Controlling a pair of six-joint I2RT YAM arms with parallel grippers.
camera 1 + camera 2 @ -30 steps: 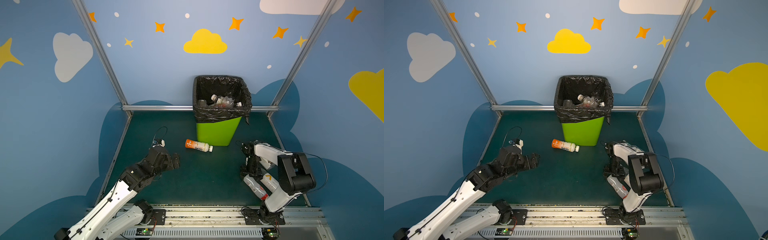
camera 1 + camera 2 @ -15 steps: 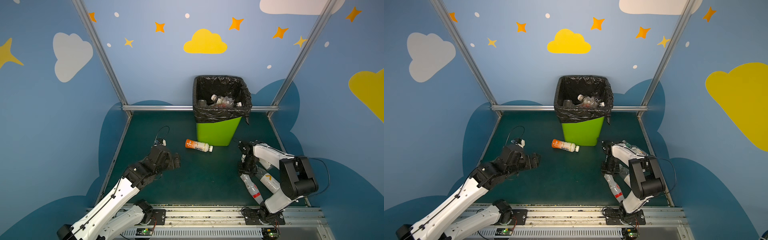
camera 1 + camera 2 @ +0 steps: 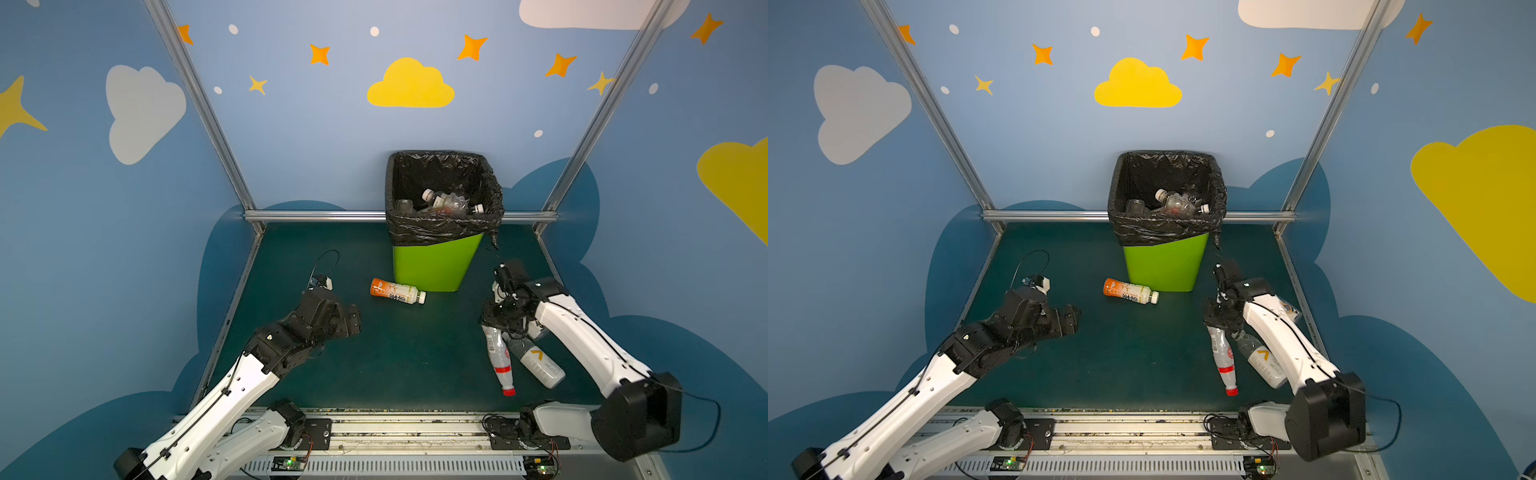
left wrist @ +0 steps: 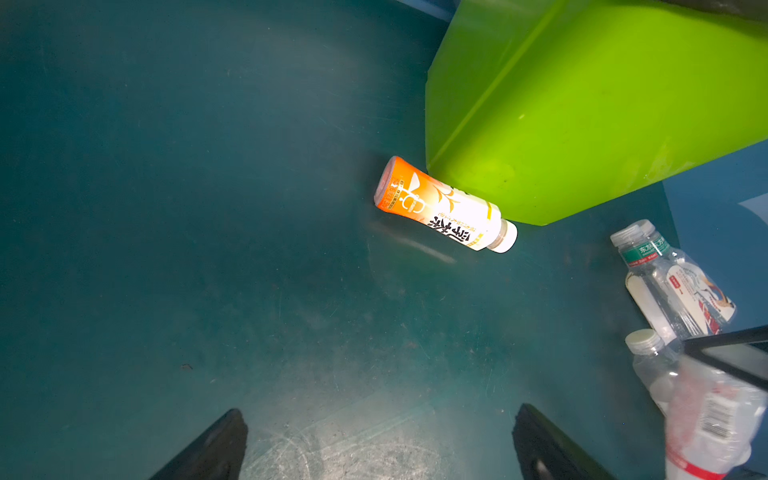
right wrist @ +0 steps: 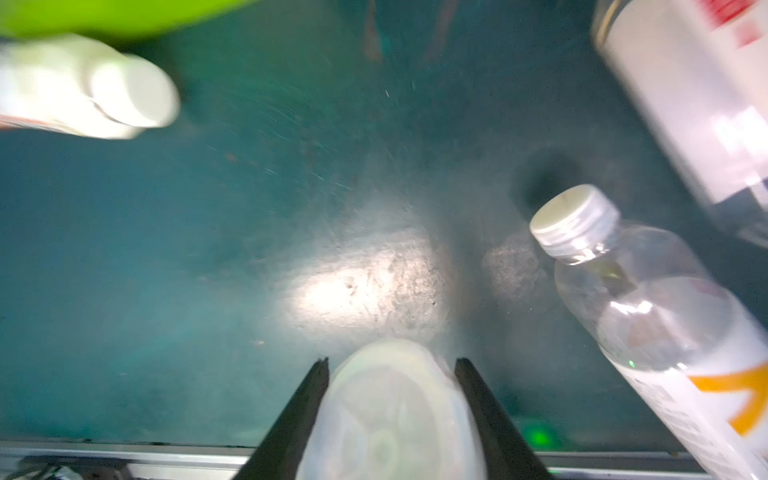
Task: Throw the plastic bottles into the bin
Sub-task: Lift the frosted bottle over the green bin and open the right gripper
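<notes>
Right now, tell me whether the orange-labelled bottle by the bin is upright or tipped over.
Lying on its side: the orange-labelled bottle rests flat on the green floor beside the bin, white cap pointing sideways.

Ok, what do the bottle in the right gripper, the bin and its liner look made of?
The red-capped bottle: probably thin clear plastic, glossy, see-through beside its label.
The bin: rigid lime-green plastic, smooth with a soft sheen, likely moulded.
The liner: thin black plastic film, crinkled and shiny.
</notes>
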